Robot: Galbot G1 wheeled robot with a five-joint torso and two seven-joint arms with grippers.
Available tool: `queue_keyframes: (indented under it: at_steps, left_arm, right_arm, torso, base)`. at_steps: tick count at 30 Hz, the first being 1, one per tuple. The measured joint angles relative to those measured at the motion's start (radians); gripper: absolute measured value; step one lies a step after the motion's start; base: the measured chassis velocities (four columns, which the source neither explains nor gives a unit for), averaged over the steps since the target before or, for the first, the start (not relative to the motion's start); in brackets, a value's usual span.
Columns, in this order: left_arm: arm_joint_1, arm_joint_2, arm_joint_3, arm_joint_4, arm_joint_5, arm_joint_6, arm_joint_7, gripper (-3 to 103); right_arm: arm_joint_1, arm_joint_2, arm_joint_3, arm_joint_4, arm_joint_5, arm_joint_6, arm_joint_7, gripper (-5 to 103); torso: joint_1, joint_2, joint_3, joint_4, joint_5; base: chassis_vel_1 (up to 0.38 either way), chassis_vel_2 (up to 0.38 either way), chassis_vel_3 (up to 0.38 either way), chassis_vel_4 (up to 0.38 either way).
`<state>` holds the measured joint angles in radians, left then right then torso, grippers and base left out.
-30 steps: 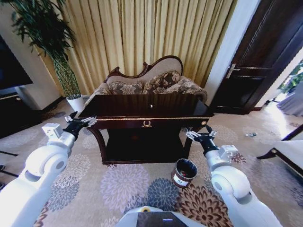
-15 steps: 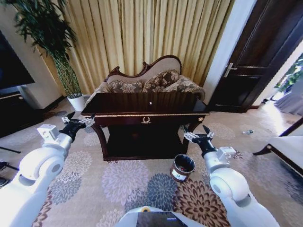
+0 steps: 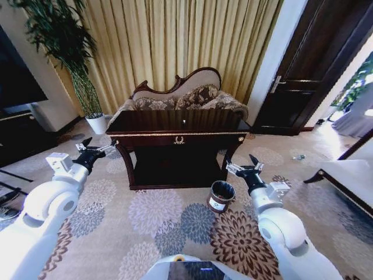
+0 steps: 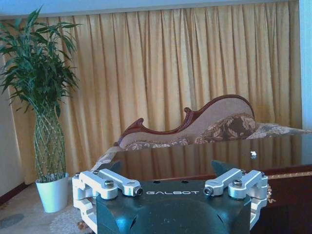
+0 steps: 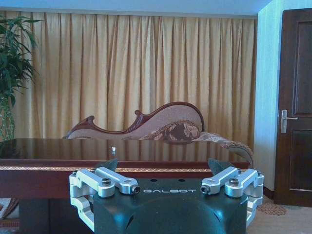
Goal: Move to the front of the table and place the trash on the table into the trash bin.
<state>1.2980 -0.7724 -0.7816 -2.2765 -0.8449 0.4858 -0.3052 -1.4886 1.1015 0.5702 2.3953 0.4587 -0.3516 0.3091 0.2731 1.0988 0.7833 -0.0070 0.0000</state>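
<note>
Left gripper [image 3: 98, 147] held out with fingers spread, empty, well short of the table [image 3: 175, 135]. On the tabletop, one tiny white scrap [image 3: 184, 121] near the middle. Best approached squarely and slowly, keeping clear of the trash bin [image 3: 221, 196] on the carpet. Right gripper [image 3: 242, 169] likewise spread, empty.

Trash bin [image 3: 221, 196] before table's [image 3: 175, 132] right leg, sofa [image 3: 186, 96] behind
</note>
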Motion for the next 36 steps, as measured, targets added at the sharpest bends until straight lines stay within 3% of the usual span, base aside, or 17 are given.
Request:
queue_keyframes:
  at_steps: [36]
  left_arm:
    - [-0.013,-0.001,0.01,0.034,0.004,-0.019,0.009,100]
  right_arm:
    - [-0.006,0.006,0.004,-0.01,-0.021,0.017,-0.004,100]
  torso:
    - [0.0,0.0,0.0,0.0,0.0]
  base:
    - [0.215,-0.204,-0.209,0.205]
